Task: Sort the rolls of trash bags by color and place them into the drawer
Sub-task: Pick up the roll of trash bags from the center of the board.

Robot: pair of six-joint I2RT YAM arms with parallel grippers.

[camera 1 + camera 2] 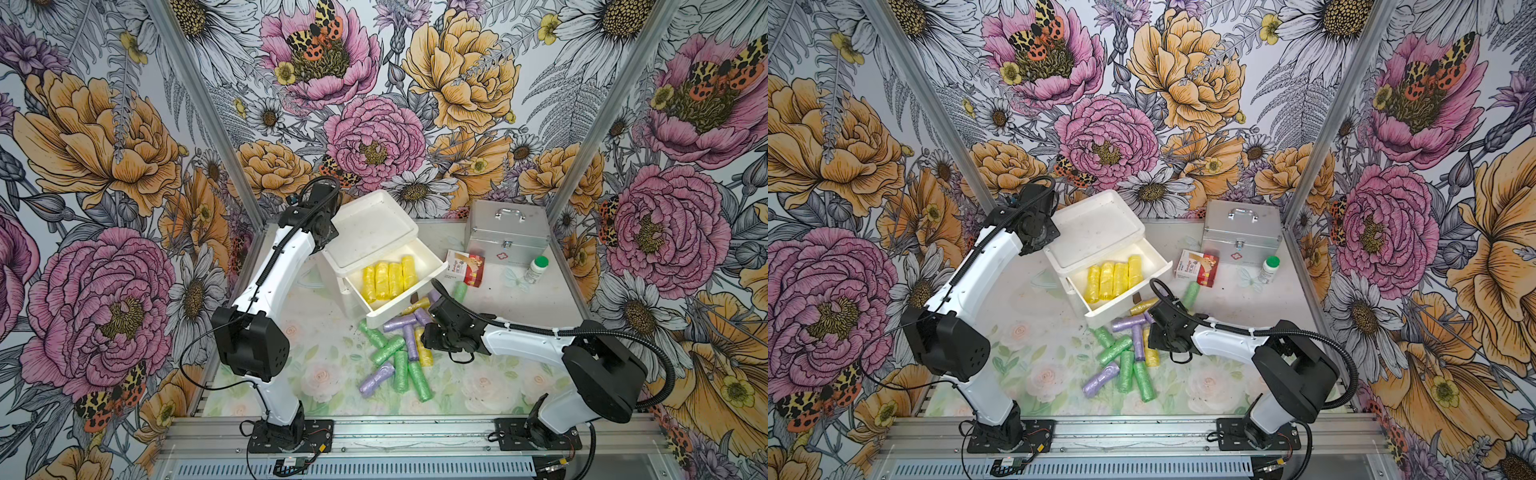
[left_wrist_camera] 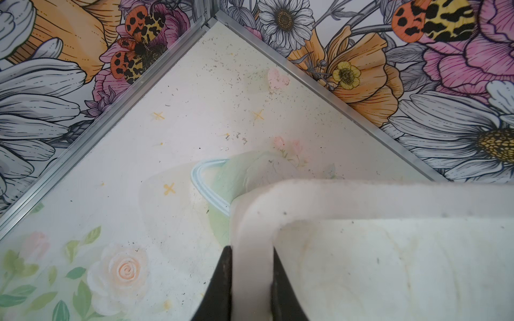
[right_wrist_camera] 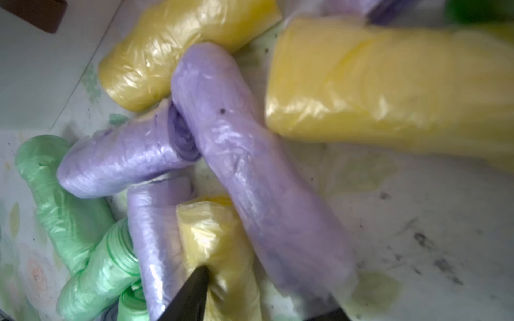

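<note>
1. Far left first: the left gripper (image 2: pixel 251 266) is pinched tight on the raised rim of the white drawer unit (image 2: pixel 361 200), near its corner. There is one black finger on each side of that rim.
2. In both top views the unit sits at an angle toward the back left of the floral table (image 1: pixel 324 374).
3. Its drawer (image 1: pixel 395 309) is pulled out toward the front. Four yellow rolls (image 1: pixel 388 280) lie in it side by side, packed against one another.
4. Just in front of the drawer, the pile of rolls (image 1: pixel 401 365) is on the table: green, lilac and yellow, criss-crossed, some lying over others.
5. At the pile's right side, the right gripper (image 3: pixel 258 305) is down among the rolls with its jaws spread. In the wrist view a yellow roll (image 3: pixel 217 244) and a long lilac roll (image 3: pixel 250 180) lie between them. One black finger (image 3: pixel 192 294) touches the yellow roll's side. I can't tell whether it has a hold on either.
6. Further right, a lone green roll (image 1: pixel 459 291) lies just beside a red-and-white carton (image 1: pixel 467 268).
7. Behind the carton stands a silver case (image 1: pixel 507 237) with a handle on top.
8. Right of both is a white bottle (image 1: pixel 536 270) with a green cap, near the side wall.
</note>
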